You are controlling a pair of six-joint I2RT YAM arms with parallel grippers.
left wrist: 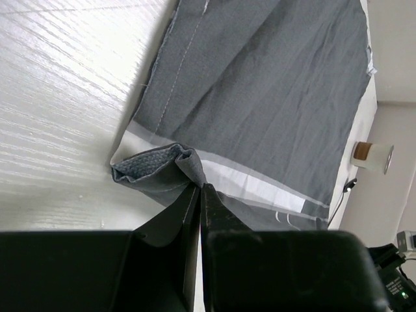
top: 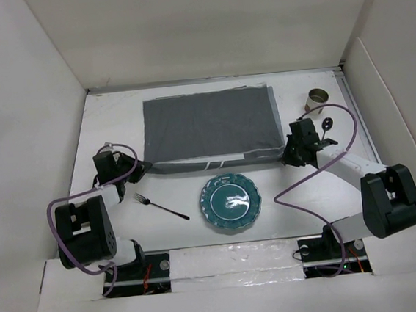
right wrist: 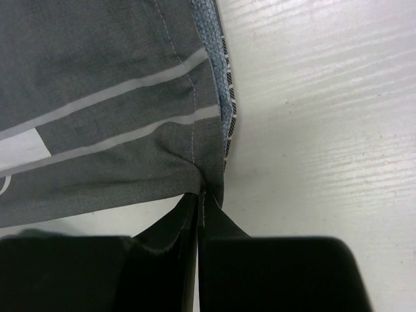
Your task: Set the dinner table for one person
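Observation:
A dark grey striped placemat (top: 211, 128) lies spread across the back middle of the white dinner table (top: 116, 124). My left gripper (top: 141, 167) is shut on the mat's near-left corner, which bunches up at the fingertips (left wrist: 199, 188). The near-right corner is pinched in my right gripper (top: 287, 154), whose jaws meet on the hem (right wrist: 202, 198). A teal scalloped plate (top: 232, 201) sits in front of the mat, between the arms. To its left lies a dark fork (top: 161, 206).
A small cup (top: 317, 101) stands at the back right, beside the mat's right edge, with a black spoon (top: 326, 124) just in front of it. The cup (left wrist: 372, 156) also shows in the left wrist view. White walls enclose the table on three sides.

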